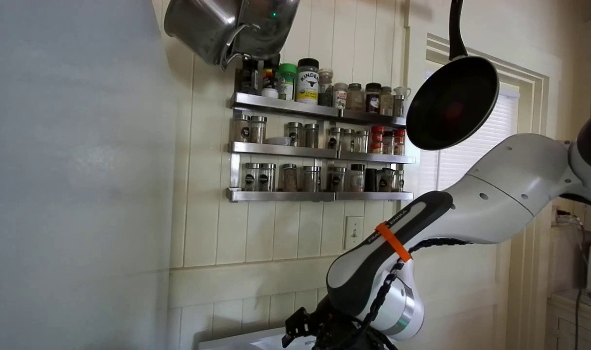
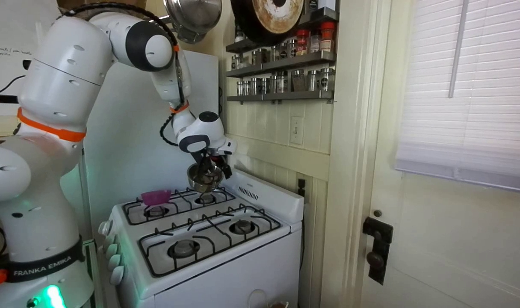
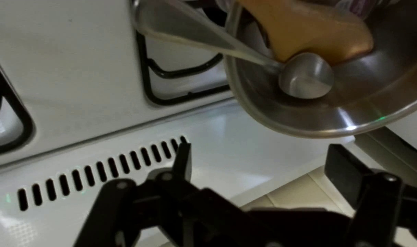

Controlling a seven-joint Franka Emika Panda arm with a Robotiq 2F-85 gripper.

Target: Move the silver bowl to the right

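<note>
The silver bowl (image 3: 369,99) lies ahead of the jaws and off toward the finger at the right of the wrist view, its near rim showing just beyond the gap. The jaws stand spread wide, with nothing between their pads (image 3: 347,171). In an exterior view the silver bowl (image 2: 195,182) shows at the far side of the stove (image 2: 226,273), with the jaws close by on its back-panel side; what it rests on, I cannot tell.

Being round, it offers no long axis, so the coming grasp probably turns on the rim. The near stretch runs crosswise, roughly from finger to finger, which would suit a pinch badly; the stretch ahead of the gap runs away from the jaws and looks easier to straddle with a forward reach. A metal spoon (image 3: 306,77) inside has its handle across that stretch and could foul a finger. Beside it lies a tan, wooden-looking utensil (image 3: 318,32).

The back panel (image 3: 222,137) spreads below the jaws; a grate (image 3: 174,73) lies ahead and leftward in the wrist view. A pink bowl (image 2: 156,197) sits well apart from the jaws, toward the robot's base.
</note>
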